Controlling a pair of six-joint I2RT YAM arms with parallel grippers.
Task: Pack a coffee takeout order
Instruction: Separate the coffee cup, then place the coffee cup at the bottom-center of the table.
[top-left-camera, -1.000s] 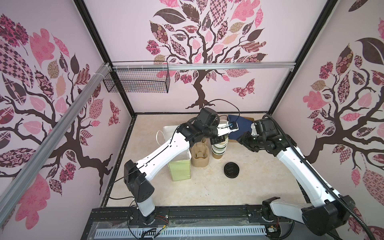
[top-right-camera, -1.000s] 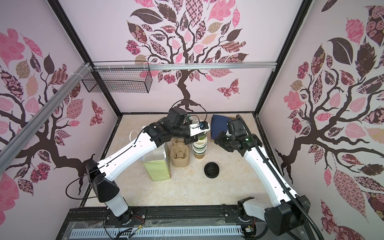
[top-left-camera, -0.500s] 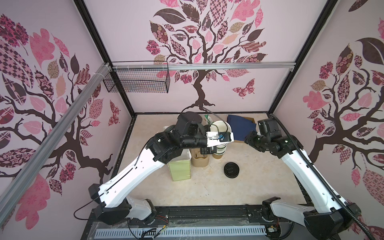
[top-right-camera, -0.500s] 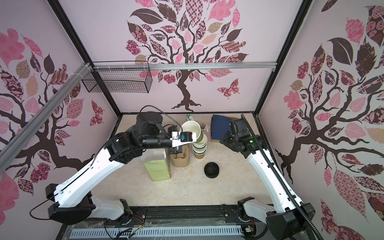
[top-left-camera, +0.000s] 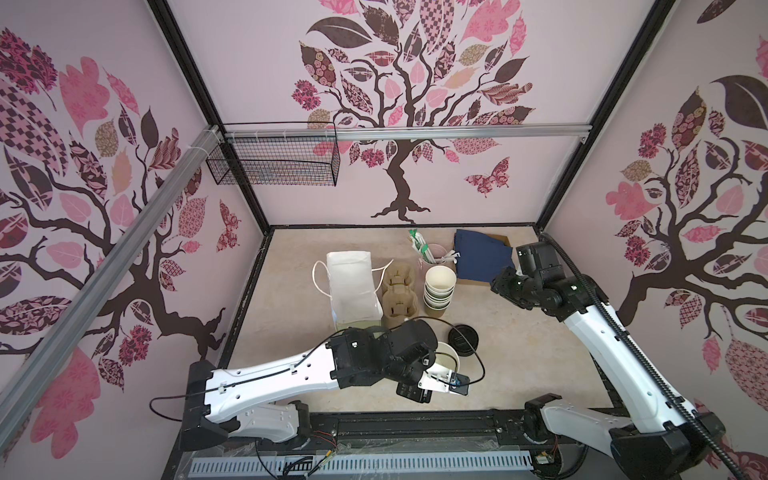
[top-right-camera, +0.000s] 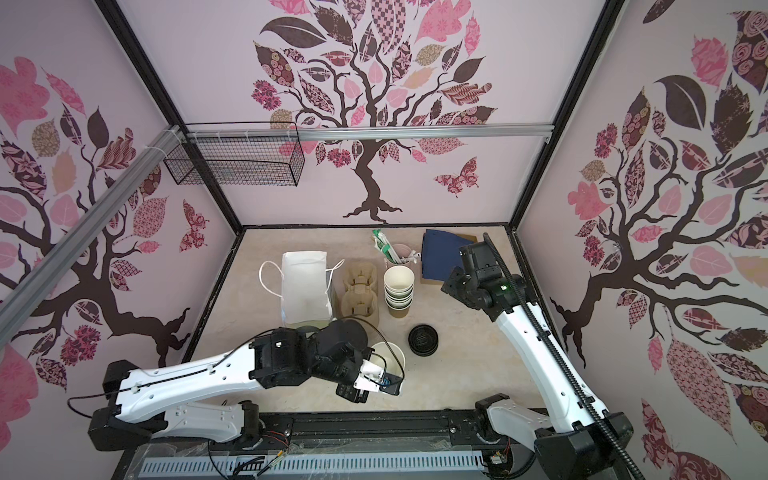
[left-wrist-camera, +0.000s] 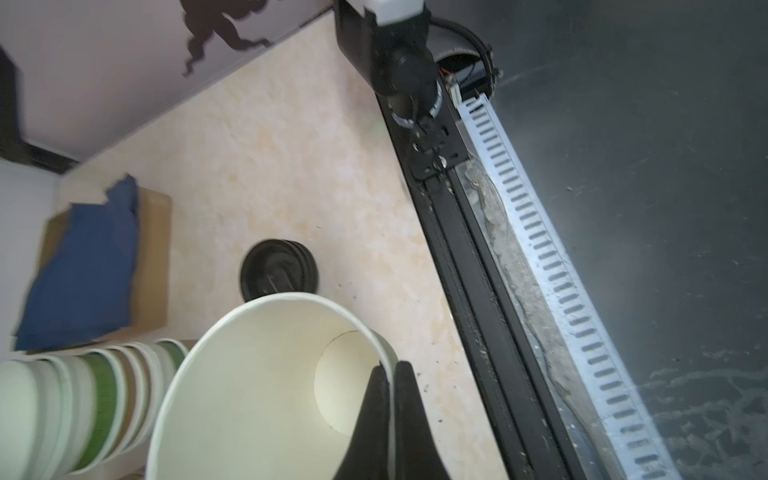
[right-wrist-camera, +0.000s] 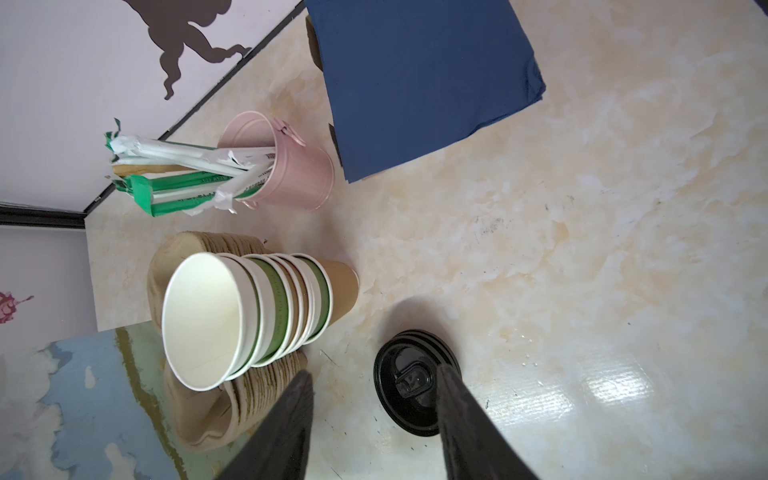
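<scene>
Paper cup (left-wrist-camera: 257, 395), lidless: held over the table (top-left-camera: 519, 365) front, beside black lids (top-left-camera: 462, 338); wall pinched between closed left fingers (left-wrist-camera: 409, 415). Right fingers (right-wrist-camera: 291, 419) half-open, empty. Step: probably cup staging. Next: stand it upright, fit lid.

Matt paper cup (left-wrist-camera: 257, 386), glossy black plastic lids (right-wrist-camera: 409, 374), seemingly rough pulp carrier (top-left-camera: 399, 299).
</scene>
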